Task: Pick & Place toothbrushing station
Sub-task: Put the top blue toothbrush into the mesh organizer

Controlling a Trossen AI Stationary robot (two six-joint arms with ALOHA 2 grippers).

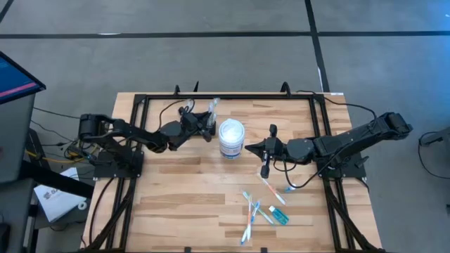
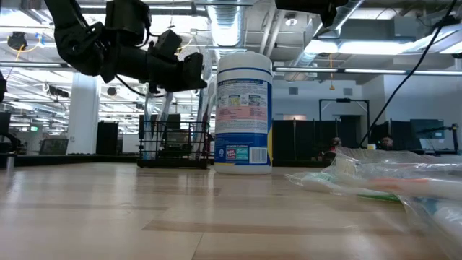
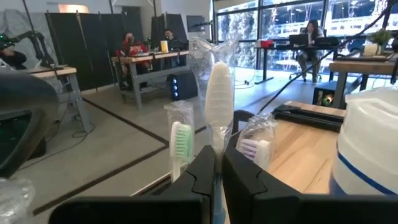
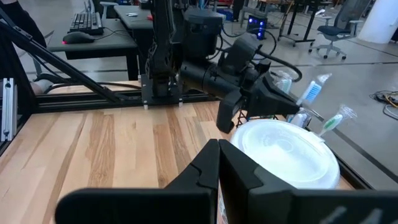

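L gripper [image 1: 209, 126] is pinched shut on a wrapped toothbrush [image 3: 219, 93] right over the station [image 2: 175, 144], brush upright; R gripper [image 1: 265, 169] is farther off beyond the tub [image 1: 231, 138], fingers closed, with nothing between them.

Black wire mesh on the toothbrushing station [image 2: 173, 144], just under the black left gripper [image 3: 217, 171]. White bristle head on the wrapped toothbrush [image 3: 219, 93] between its fingers, green and white bristles on the toothbrush [image 3: 181, 140] beside. White tub [image 2: 244, 112] near that gripper, blue band and pink-and-white label. Black right gripper [image 4: 217, 163] just before the tub's white lid. Pale striped wood on the table [image 1: 183, 183]. Teal, white and orange in the loose toothbrushes [image 1: 264, 207] in front of the right gripper.
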